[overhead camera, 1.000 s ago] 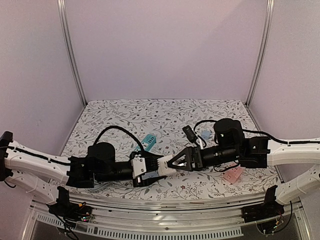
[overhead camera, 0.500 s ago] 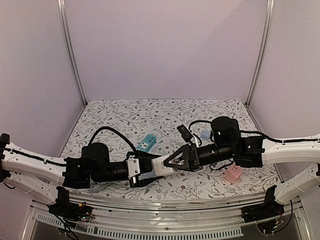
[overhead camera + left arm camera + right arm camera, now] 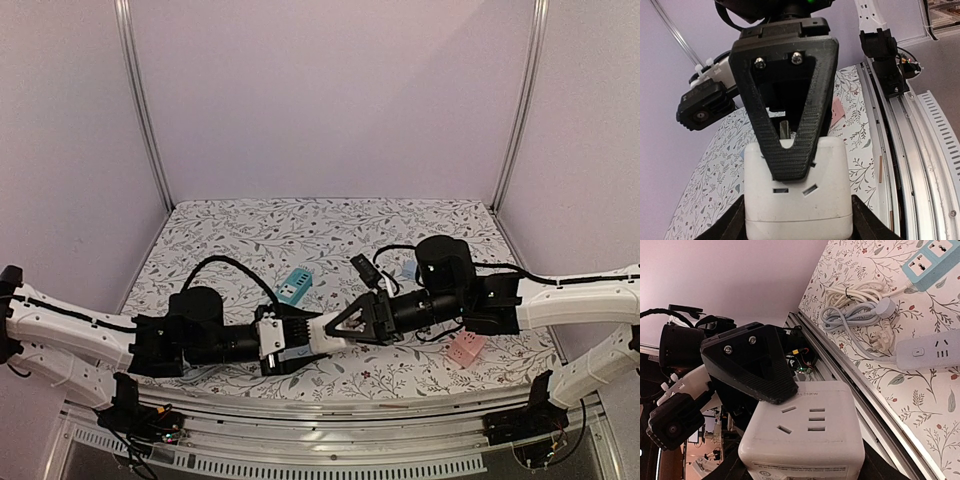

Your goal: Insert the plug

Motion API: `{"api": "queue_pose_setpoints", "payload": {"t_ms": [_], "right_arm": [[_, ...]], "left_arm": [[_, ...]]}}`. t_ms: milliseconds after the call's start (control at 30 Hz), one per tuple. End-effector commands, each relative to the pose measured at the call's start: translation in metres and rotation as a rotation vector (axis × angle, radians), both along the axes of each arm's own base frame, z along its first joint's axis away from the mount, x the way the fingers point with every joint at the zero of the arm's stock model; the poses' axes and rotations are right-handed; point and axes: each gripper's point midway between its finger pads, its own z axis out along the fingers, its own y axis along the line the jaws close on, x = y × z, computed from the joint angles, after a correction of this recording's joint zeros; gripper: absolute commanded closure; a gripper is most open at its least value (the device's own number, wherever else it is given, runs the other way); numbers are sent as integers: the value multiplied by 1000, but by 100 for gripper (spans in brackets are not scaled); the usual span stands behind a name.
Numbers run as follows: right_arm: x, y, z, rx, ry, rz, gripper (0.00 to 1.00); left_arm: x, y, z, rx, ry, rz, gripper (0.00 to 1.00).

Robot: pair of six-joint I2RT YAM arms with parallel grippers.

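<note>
The white cube adapter (image 3: 797, 200) is held high over the front part of the worktop (image 3: 250, 230), near its front edge (image 3: 330, 398). It is clamped between the fingers of the left end effector (image 3: 303, 337) and gripped from the opposite side by the right end effector (image 3: 350, 320). Open floral surface is left behind it. The blue power strip (image 3: 296, 285) and the pink block (image 3: 466, 349) are set apart from it.
</note>
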Motion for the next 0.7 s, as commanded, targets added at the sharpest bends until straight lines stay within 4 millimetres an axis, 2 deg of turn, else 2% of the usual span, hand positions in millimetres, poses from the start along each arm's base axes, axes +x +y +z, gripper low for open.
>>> {"api": "queue_pose_setpoints", "payload": {"t_ms": [0, 100, 167, 200, 300, 433, 467, 667], "right_arm": [[-8, 12, 24, 76, 17, 40, 53], [-11, 13, 25, 81, 13, 50, 69], [-11, 14, 24, 79, 13, 57, 81], [-11, 14, 23, 76, 12, 56, 85], [-10, 12, 21, 74, -1, 49, 100], [-5, 4, 20, 67, -39, 4, 100], [-4, 2, 19, 64, -50, -7, 100], [16, -13, 26, 76, -124, -98, 100]], "left_arm": [[9, -9, 16, -26, -62, 15, 84], [11, -10, 13, -16, -67, 26, 83], [13, -10, 12, -11, -67, 33, 79], [13, -10, 12, -10, -66, 36, 73], [14, -8, 11, -3, -54, 46, 42], [16, -1, 10, 5, -38, 70, 16], [16, 2, 11, -1, -40, 79, 3], [16, 14, 16, -28, -69, 92, 1]]}}
